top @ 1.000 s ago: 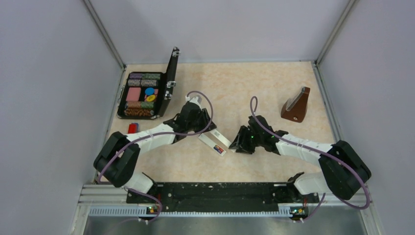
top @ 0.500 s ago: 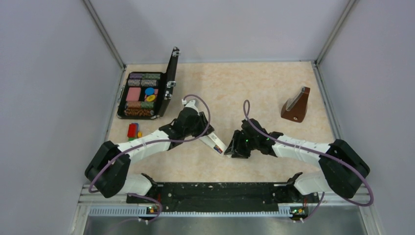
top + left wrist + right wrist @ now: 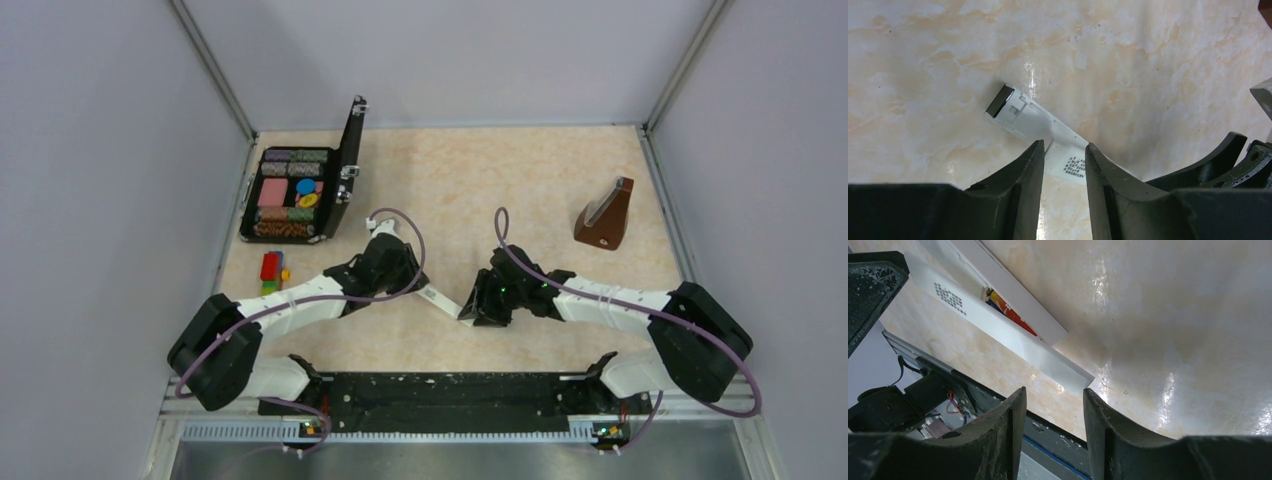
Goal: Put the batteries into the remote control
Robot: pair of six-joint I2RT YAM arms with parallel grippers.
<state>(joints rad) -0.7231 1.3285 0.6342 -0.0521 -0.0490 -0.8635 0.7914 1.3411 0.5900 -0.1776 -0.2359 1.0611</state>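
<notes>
The table [image 3: 480, 170] is cream, marbled with tan-orange veins. The remote control [image 3: 1023, 114] is white with a dark grey end and a patch of fine black print; the batteries [image 3: 1008, 312] show orange-red and dark purple-blue. The left gripper [image 3: 1064, 150] and right gripper [image 3: 1054, 395] are matt black. The case [image 3: 349, 165] in the far left corner is black, its chips [image 3: 272, 192] pink, blue, yellow and speckled. The toy blocks [image 3: 271, 268] at the left edge are red, yellow and green; the metronome [image 3: 606, 222] near the right edge is brown, grey-faced.

Glossy marbled table [image 3: 1148, 50], white plastic remote control [image 3: 1028, 117]
</notes>
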